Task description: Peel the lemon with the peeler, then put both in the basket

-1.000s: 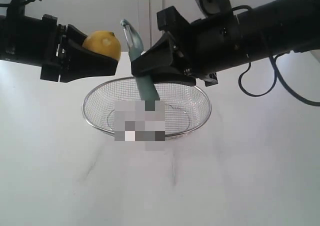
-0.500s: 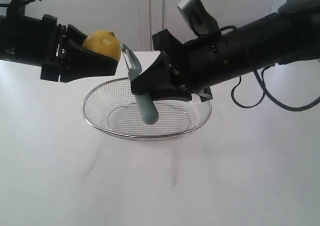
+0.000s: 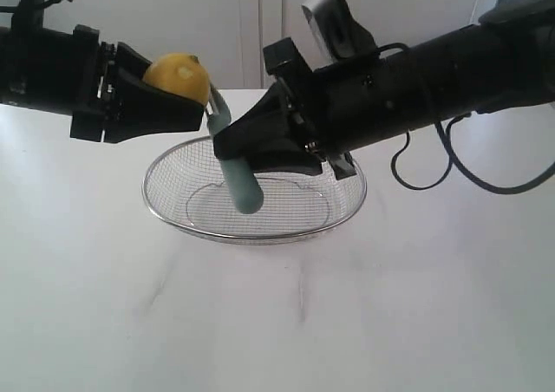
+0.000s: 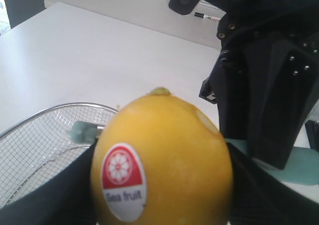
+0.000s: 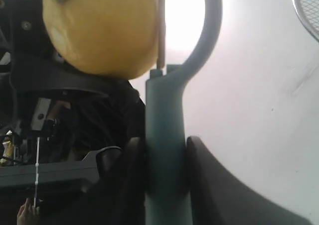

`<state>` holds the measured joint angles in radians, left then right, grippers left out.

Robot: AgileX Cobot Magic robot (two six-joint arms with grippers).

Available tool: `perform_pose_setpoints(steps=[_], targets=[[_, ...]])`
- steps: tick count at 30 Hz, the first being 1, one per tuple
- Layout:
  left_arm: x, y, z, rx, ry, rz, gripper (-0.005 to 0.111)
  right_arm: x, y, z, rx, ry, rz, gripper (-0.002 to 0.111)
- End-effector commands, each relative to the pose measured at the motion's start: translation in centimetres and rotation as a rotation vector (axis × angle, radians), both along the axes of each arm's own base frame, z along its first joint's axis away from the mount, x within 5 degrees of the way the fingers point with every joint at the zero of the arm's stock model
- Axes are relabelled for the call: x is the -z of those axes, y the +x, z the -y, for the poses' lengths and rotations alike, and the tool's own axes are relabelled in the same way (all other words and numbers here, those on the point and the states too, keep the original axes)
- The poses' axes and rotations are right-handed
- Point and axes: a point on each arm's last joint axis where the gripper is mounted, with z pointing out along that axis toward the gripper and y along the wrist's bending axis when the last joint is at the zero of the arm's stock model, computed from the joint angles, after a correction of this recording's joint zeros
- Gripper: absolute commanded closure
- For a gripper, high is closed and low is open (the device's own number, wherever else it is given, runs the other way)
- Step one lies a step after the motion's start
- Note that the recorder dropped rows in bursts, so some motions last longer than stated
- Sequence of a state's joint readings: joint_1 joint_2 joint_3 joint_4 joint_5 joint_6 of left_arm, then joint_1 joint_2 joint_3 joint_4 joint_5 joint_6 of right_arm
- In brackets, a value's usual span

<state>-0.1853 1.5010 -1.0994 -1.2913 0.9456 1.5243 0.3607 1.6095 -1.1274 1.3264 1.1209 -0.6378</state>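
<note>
1. The left gripper (image 3: 192,93) had its jaws spread wide and pinched on the lemon (image 3: 178,77). The fruit sat deep between them, with one end poking out past the fingertips.
2. The right gripper (image 3: 230,142) had its jaws pressed on the peeler (image 3: 234,171), pinching the teal handle about midway. The handle's butt hung below the jaws and the blade head stood above them.
3. The blade head lay right against the side of the lemon, just beyond the left jaws' tips. The pictures did not show whether it was biting into the skin.
4. The wire basket (image 3: 257,235) sat on the white table (image 3: 434,305) beneath both pairs of jaws, apart from them, with nothing in it.
5. The lemon looked firm and fairly light, but its skin was smooth and waxy and it was round, so it would likely roll or slip under a sideways push from the blade. A grip across its widest part, as here, seemed safest.
6. The peeler looked light and stiff, and its rounded handle could twist in the pinch. Holding it nearer the head would likely resist the blade's drag better.
7. A sticker (image 4: 123,180) sat on the lemon's skin, on the side towards the left wrist, away from the blade.
</note>
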Motion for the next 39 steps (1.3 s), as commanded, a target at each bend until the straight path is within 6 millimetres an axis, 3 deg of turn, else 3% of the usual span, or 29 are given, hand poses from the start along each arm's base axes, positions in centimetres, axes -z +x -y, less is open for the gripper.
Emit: perform_pose_setpoints(steps=[1, 16, 25, 39], targets=[[-0.6, 0.0, -0.1, -0.001, -0.035, 0.001, 0.107, -0.3, 0.1, 0.0, 0.02, 0.024, 0.012, 0.108], [-0.6, -0.1, 0.0, 0.001, -0.035, 0.001, 0.107, -3.5, -1.3, 0.8, 0.062, 0.046, 0.13, 0.108], [-0.6, -0.1, 0.0, 0.003, -0.036, 0.0, 0.107, -2.2, -0.9, 1.4, 0.103, -0.114, 0.146, 0.108], [-0.6, -0.1, 0.0, 0.001, -0.035, 0.001, 0.107, -0.1, -0.2, 0.7, 0.04, -0.105, 0.035, 0.108]])
